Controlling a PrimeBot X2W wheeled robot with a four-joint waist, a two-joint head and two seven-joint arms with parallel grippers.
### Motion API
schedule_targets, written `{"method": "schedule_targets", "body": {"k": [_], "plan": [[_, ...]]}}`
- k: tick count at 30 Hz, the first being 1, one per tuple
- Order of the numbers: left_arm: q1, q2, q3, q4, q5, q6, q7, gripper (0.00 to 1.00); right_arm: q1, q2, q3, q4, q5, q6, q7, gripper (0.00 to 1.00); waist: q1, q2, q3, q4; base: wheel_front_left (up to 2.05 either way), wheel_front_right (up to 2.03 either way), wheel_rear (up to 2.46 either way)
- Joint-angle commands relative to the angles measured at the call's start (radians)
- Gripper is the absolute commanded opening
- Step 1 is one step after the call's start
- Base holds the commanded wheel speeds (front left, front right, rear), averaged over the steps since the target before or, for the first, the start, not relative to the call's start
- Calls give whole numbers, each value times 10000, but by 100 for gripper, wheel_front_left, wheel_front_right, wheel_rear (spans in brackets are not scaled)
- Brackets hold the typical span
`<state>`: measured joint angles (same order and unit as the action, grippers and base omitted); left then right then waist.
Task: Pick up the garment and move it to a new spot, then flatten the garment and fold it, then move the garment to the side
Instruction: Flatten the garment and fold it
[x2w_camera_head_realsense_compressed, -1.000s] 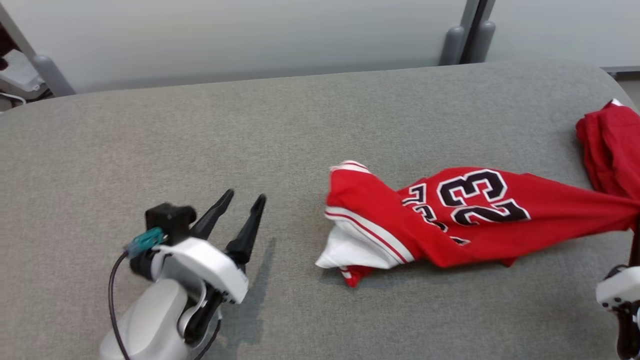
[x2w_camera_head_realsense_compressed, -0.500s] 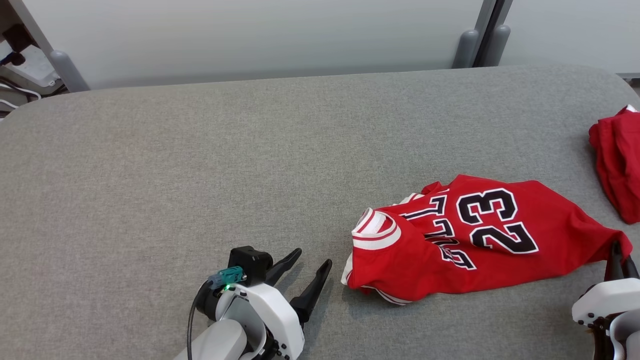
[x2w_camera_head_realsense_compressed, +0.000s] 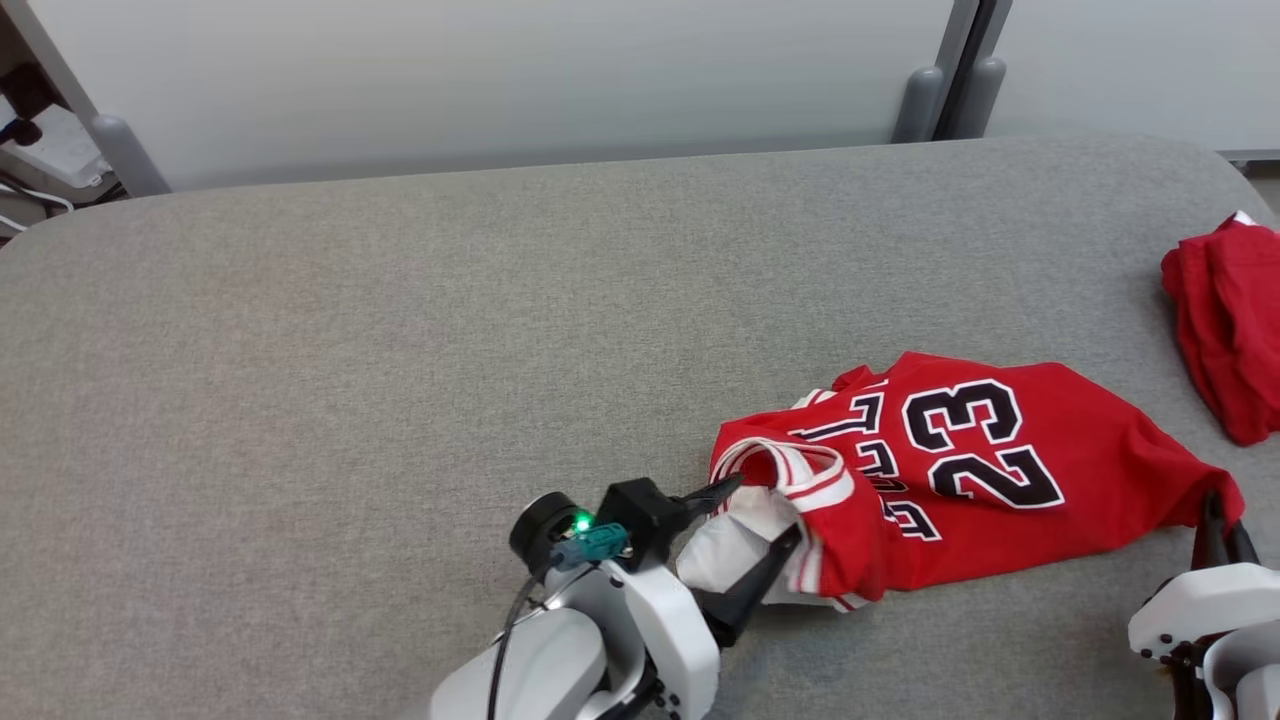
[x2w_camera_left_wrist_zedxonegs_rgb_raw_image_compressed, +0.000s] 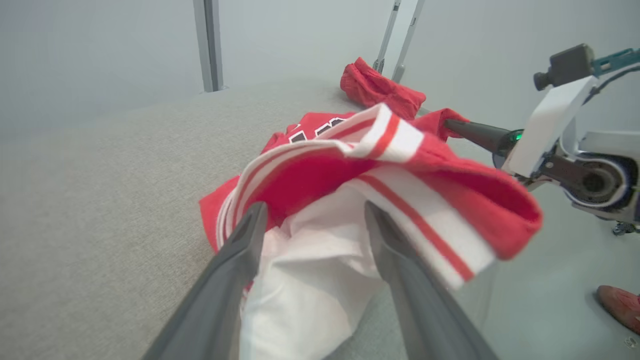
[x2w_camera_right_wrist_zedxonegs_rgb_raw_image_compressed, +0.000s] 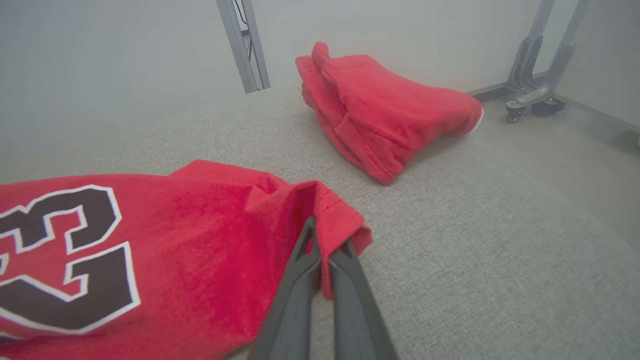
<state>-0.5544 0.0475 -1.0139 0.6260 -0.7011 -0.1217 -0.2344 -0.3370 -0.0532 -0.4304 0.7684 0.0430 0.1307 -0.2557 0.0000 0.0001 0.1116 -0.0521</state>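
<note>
Two ends of the garment (x2w_camera_head_realsense_compressed: 960, 470) mattered: its long axis ran along the worktop's (x2w_camera_head_realsense_compressed: 400, 350) near edge toward the right corner. The right gripper (x2w_camera_head_realsense_compressed: 1222, 518) pinched the right hem, and the left gripper (x2w_camera_head_realsense_compressed: 765, 510) stood spread around the white-lined left end, not yet closed.

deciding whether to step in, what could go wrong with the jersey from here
1. The left gripper is open around a bunched wad of white lining and striped trim of the jersey; closing may catch several layers, so it won't spread flat.
2. The right gripper is shut on just a small red corner, which could slip out under a pull.
3. The other red garment lies near on the table; spreading could snag it.
</note>
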Motion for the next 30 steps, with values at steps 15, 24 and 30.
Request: {"method": "schedule_targets", "body": {"k": [15,24,30], "plan": [[-1341,29,-2023,-46,-1002,2376,157,100,58,13,813,78,212,0,-61,0,0,-1,-228,-442,0,0,0],[-535,926,-2494,-750,-148,2570,409,100,433,17,436,-101,269,0,-61,0,0,-1,-345,-13,0,0,0],[41,1651,-2621,-1463,700,2487,1082,100,458,21,499,-144,383,0,-61,0,0,-1,-308,92,0,0,0]]}}
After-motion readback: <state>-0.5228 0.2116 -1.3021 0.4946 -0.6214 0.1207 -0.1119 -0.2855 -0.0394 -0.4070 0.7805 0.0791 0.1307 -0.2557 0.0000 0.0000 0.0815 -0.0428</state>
